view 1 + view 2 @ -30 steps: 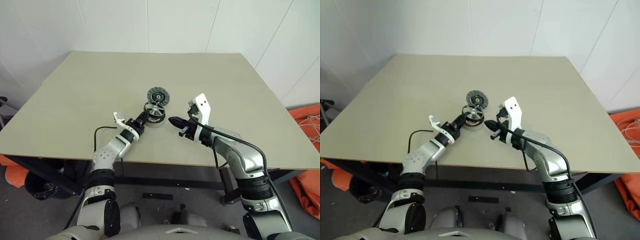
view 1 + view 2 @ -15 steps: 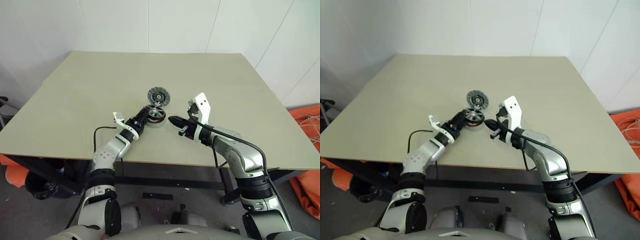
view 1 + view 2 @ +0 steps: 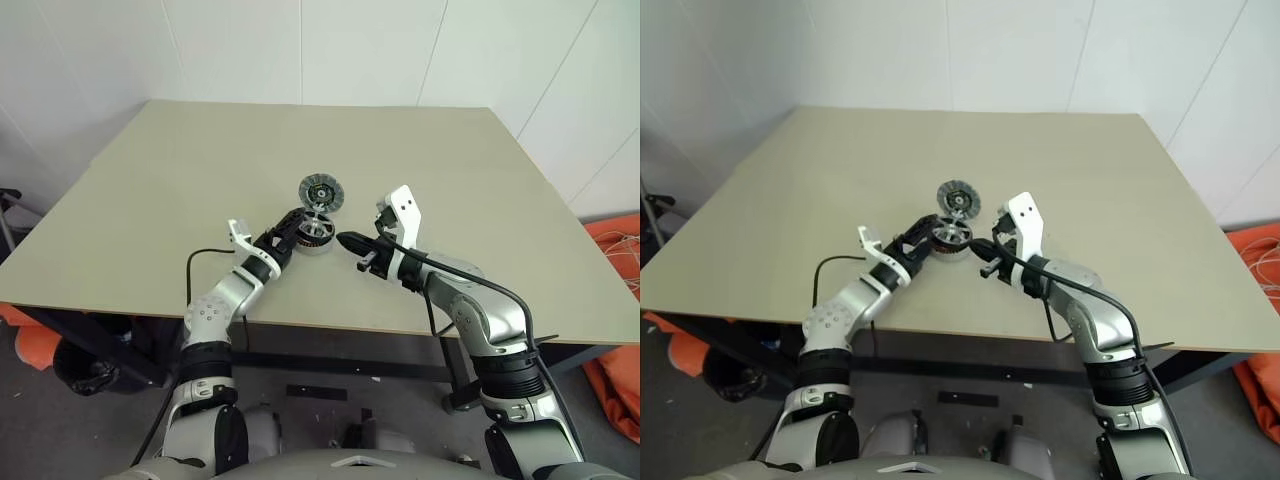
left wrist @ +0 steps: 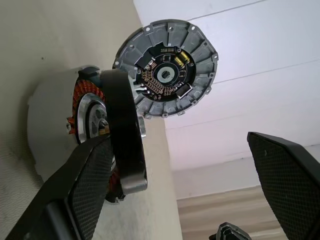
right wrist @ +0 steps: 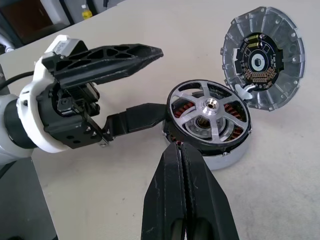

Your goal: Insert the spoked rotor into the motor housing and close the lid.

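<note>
Table: a pale beige rectangular tabletop (image 3: 180, 190) carries the motor parts near its middle, nearer the front edge than the back; wide bare surface lies all around them, most of it toward the far edge and both sides.
Motor housing: a shallow round grey metal cup with copper-coloured windings (image 5: 220, 155) sits flat on the table, its open face up.
Spoked rotor: a small silver metal wheel with a dark rim and broad spokes (image 5: 209, 109) sits in the housing's mouth, tilted, the rim on the left gripper's side raised above the housing's edge; its hub axis points up, leaning slightly.
Lid: a round grey ribbed disc with a black centre (image 5: 263, 57) stands nearly on edge at the housing's far side, joined to its rim, inner face turned toward the robot.
Left gripper: the black two-fingered pincer (image 5: 145, 82) has its fingers spread wide apart, holding nothing; one finger (image 5: 137, 116) lies low by the rotor's raised rim, the other is well above.
Right gripper: the black pincer (image 3: 342, 240) has its fingers pressed together with nothing between them; it hangs just beside the housing, tips apart from it, pointing toward it.
</note>
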Tool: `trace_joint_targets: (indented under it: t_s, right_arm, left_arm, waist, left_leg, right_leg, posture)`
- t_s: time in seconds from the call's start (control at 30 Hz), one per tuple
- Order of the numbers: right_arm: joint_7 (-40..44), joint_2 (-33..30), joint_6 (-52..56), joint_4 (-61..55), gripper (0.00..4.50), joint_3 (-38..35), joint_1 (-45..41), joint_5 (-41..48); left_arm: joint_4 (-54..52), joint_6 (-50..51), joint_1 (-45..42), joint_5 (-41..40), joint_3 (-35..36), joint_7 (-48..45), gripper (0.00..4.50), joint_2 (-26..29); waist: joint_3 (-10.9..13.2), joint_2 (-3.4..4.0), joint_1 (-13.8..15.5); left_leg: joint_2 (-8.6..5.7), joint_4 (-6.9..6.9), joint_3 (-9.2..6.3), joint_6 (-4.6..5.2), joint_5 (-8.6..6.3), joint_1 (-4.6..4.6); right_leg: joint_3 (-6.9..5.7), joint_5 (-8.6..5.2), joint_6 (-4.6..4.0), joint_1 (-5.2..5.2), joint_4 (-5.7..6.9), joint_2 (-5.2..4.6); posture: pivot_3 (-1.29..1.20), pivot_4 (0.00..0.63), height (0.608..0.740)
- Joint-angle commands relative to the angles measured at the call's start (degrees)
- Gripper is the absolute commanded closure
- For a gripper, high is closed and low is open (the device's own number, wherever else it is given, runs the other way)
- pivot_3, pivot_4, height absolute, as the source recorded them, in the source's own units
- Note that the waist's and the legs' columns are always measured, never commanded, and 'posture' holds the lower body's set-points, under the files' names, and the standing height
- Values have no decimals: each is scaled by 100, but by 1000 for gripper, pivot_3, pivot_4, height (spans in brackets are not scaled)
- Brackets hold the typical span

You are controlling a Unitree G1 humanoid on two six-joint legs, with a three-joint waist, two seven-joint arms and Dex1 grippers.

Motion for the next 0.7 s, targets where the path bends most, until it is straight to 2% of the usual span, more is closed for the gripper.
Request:
trace_joint_targets:
  t_s: [0.03, 0.33, 0.7]
  right_arm:
    - [19, 11, -106, -151, 4500, -11, -128, 56]
    - [17, 8, -113, -160, 4500, 6, -109, 61]
    - [1, 25, -115, -154, 4500, 3, -104, 65]
  left_arm:
    - [-612, 0, 23, -95, -91, 38, 27, -8]
    - [-1039, 151, 370, -194, -152, 332, 27, 2]
    - [-1006, 340, 396, -101, -244, 924, 27, 65]
  waist:
    - [0, 0, -1]
    - [0, 0, -3]
    - [0, 0, 3]
  left_leg:
    - [0, 0, 0, 0, 0, 0]
    - [0, -1, 1, -1, 0, 1]
    - [0, 0, 0, -1, 0, 7]
  right_leg:
    - [0, 0, 0, -1, -1, 0]
    - [0, -22, 37, -1, 0, 1]
    - [0, -24, 41, 6, 0, 0]
  posture:
    - [0, 0, 740]
    - [0, 0, 740]
    - [0, 0, 740]
